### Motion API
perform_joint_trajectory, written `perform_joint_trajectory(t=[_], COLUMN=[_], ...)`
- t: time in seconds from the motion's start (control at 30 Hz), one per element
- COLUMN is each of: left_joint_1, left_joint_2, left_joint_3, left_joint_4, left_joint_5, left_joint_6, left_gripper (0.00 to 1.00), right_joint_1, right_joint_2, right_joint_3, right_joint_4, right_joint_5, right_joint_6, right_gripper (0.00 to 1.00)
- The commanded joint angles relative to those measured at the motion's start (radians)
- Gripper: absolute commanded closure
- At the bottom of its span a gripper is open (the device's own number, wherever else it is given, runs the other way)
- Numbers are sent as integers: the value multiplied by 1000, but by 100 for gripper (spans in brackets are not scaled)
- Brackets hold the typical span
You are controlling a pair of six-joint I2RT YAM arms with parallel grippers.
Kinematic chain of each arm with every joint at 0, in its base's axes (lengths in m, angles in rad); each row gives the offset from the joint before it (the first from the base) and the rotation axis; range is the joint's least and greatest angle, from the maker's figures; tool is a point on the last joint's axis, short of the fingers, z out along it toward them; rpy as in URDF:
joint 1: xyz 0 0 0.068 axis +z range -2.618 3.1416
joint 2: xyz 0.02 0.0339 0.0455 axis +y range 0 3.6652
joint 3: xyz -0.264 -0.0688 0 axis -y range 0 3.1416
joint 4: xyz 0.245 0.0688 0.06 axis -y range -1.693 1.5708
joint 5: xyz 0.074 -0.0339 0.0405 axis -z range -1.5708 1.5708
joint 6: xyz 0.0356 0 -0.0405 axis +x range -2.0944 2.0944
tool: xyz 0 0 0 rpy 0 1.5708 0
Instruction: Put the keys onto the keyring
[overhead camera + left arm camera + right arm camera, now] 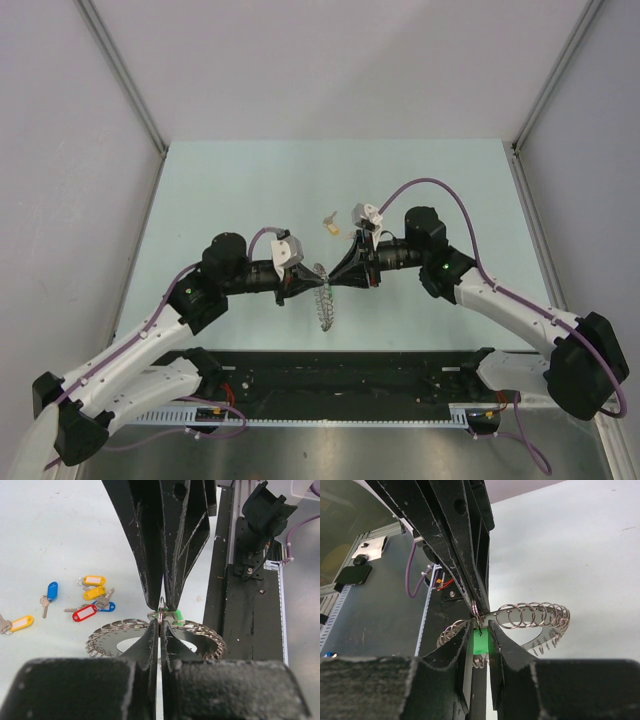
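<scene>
Aloft, the keyring shows edge-on from above, long axis toward the near edge, one loop pinched by the left fingers. The right fingers nip the green-tagged key, blade hidden.

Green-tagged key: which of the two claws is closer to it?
Right. The right gripper pinches the green-tagged key between its fingers; the left gripper faces it tip to tip, clamped on the keyring.

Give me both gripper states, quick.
Left gripper: closed, pinching the keyring.
Right gripper: closed on the green-tagged key, gripped by its tag.
</scene>
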Motion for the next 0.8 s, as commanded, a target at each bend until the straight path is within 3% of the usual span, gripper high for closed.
perform_joint_trajectory(t=[0.0,0.13,0.67,0.77], left_joint_1=[1,1,1,1], left_joint_2=[-14,-23,-128,-112], left_joint_3=[5,4,-59,-53], left_joint_4=[73,75,133,118], left_joint_5=[32,23,-46,-34], left_joint_6=[8,8,-12,1], left_gripper=[100,100,100,88], right_joint_1=[5,-1,-36,-35], right_joint_2=[10,4,-16,-33], right_joint_3=[-1,-1,-1,1], right_joint_4=[47,29,-14,1], right_joint_5=[-32,-25,3,3], right_joint_6=[-17,-26,2,0], right_gripper=[82,100,100,100])
